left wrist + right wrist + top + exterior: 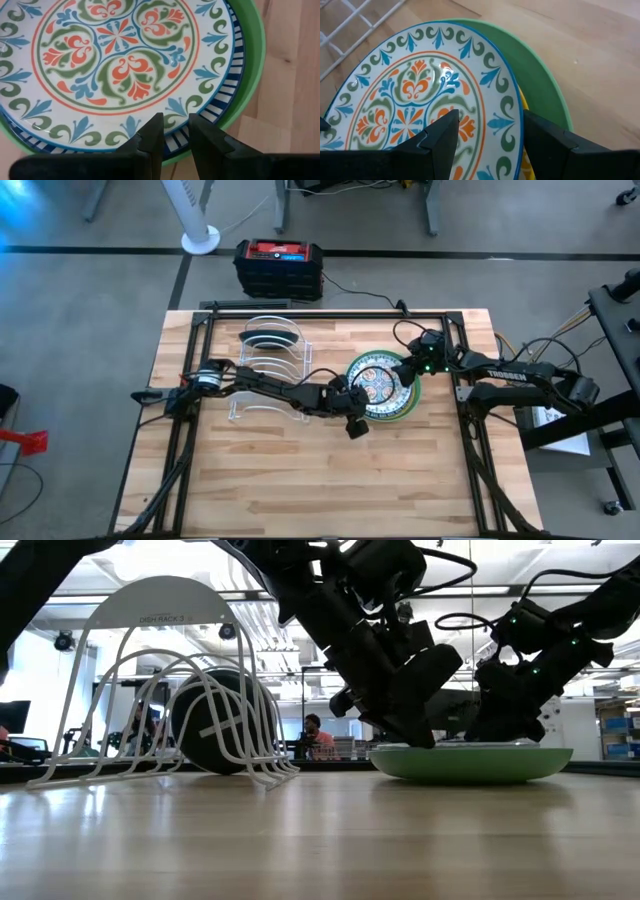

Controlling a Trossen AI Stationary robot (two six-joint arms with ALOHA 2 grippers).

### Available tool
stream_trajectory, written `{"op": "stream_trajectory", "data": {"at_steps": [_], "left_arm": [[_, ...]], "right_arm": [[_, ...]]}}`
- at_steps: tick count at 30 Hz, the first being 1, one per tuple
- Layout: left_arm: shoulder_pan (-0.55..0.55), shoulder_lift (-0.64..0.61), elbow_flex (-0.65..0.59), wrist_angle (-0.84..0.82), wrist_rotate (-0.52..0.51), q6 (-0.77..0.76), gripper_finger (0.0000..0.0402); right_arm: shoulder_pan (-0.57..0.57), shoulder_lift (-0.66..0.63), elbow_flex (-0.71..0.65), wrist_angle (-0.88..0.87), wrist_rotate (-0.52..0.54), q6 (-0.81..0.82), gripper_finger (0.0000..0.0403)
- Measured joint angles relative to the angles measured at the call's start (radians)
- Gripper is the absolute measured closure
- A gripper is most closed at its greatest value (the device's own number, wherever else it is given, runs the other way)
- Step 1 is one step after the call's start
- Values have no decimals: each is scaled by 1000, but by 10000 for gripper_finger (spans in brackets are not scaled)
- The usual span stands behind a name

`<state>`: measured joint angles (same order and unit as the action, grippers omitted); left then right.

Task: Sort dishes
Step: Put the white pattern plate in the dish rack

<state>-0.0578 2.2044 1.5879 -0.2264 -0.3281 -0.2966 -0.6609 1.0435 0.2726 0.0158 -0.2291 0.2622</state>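
A stack of dishes (383, 386) lies right of the table's middle. On top is a white plate with an orange, green and blue flower pattern (115, 55), over a blue-lined plate (225, 90). A yellow edge (522, 150) shows lower down, and a light green plate (470, 762) is at the bottom. A dark plate (270, 337) stands on edge in the white wire rack (268, 375). My left gripper (176, 125), narrowly open, slants down at the stack's near-left rim. My right gripper (492, 125), half open, straddles the patterned plate's rim on the stack's right side. My left gripper's fingertips (156, 122) stand side by side over the patterned plate's rim (172, 107), slanting down from the table's left; I cannot tell whether they touch it. My right gripper has one finger (445, 127) over the plate's face and one (542, 132) outside its rim; I cannot tell whether either touches.
The rack (160, 690) takes up the table's far left. A black and red box (278, 268) sits beyond the far edge. Bare wood (320, 490) stretches along the near side. A person (320, 735) sits in the room behind the table.
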Motion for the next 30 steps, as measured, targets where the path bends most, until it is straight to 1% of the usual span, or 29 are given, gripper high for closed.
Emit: {"op": "stream_trajectory", "data": {"at_steps": [7, 24, 30], "left_arm": [[3, 0, -1, 7, -13, 0, 325], [8, 2, -1, 6, -28, 0, 325], [8, 2, -2, 5, -73, 0, 325]], "right_arm": [[0, 0, 0, -12, 38, 8, 204], [2, 0, 1, 46, 45, -34, 204], [1, 0, 1, 43, 48, -14, 204]]}}
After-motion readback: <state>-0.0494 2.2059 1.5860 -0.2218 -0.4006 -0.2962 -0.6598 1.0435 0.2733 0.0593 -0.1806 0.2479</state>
